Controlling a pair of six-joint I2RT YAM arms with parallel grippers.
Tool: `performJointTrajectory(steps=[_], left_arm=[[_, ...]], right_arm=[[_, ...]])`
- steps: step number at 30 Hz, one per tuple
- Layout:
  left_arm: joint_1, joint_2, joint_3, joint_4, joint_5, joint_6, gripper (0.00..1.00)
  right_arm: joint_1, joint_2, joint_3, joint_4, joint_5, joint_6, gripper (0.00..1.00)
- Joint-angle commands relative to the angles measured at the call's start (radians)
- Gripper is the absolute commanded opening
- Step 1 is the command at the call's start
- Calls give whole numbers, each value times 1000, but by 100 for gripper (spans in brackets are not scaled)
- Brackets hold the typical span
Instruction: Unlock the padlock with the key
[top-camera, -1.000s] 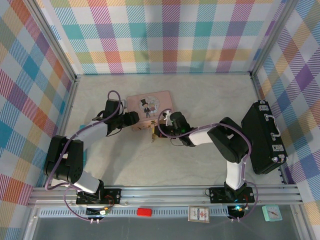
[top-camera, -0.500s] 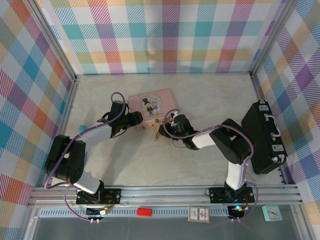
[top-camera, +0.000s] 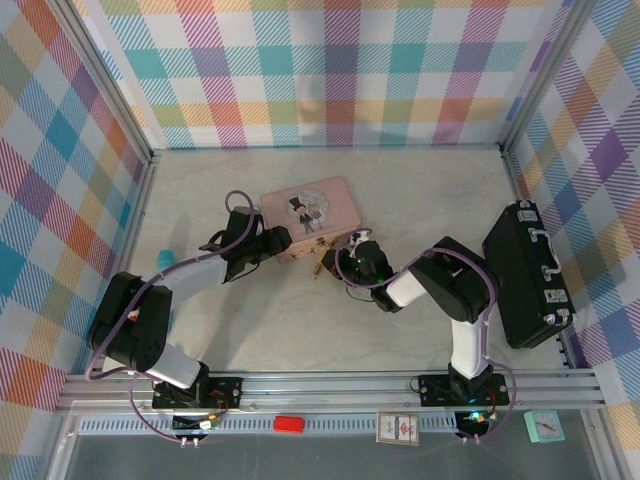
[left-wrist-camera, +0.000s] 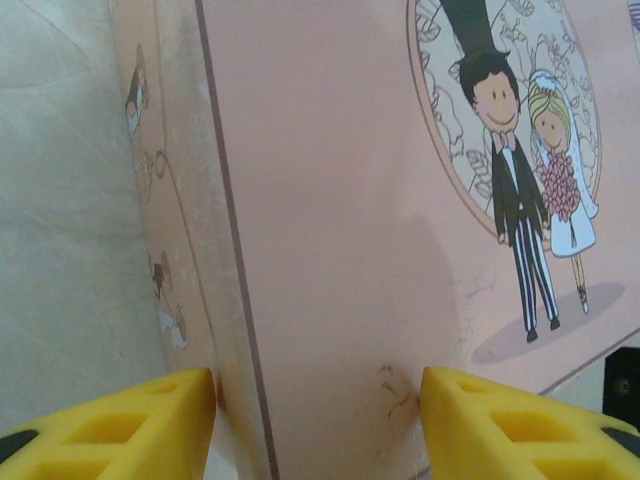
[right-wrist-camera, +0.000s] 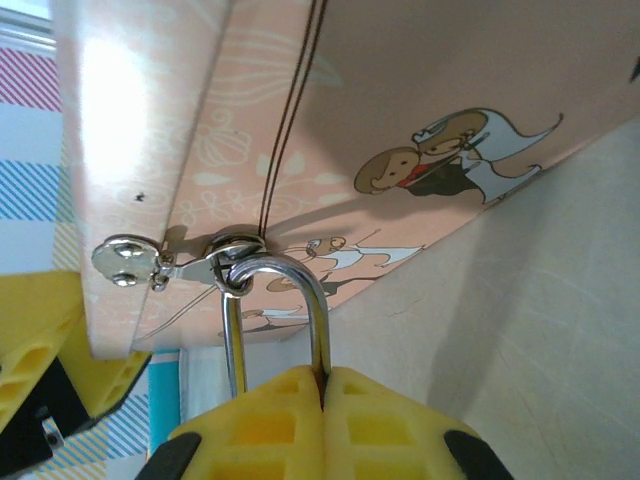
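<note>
The padlock's silver shackle (right-wrist-camera: 290, 268) hangs through the metal clasp (right-wrist-camera: 125, 262) on the front of the pink tin (top-camera: 308, 213). My right gripper (right-wrist-camera: 322, 385) is shut on the padlock, with one leg of the shackle pinched between the yellow fingers (right-wrist-camera: 400, 425); the brass body is hidden behind them. In the top view the right gripper (top-camera: 336, 262) sits at the tin's near right corner. My left gripper (top-camera: 275, 241) holds the tin's left end, one yellow finger (left-wrist-camera: 110, 425) on the side wall and the other on the lid. The key is hidden.
A black case (top-camera: 527, 275) lies along the right wall. A small teal object (top-camera: 165, 258) sits near the left wall. The pink tin (left-wrist-camera: 330, 200) sits flat on the table. Checked walls enclose three sides.
The pink tin has shifted to the right and turned a little, and both grippers have moved with it. Both grips look the same as before.
</note>
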Motion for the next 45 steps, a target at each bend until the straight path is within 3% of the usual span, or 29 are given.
performJointTrajectory(steps=[1,7,26,45], left_arm=[[-25,-39,-40,-1,-13,-62,55],[-64,-29,-53,37,4,-129,55],[-79,0,-39,48,-18,-133,56],[-70,-41,33,20,-50,-47,61]], right_arm=[[-1,12,1,90,68,85,0],[-25,45,-1,144,129,138,0],[-105,92,3,214,175,255,0],[-192,4,-37,130,162,192,0]])
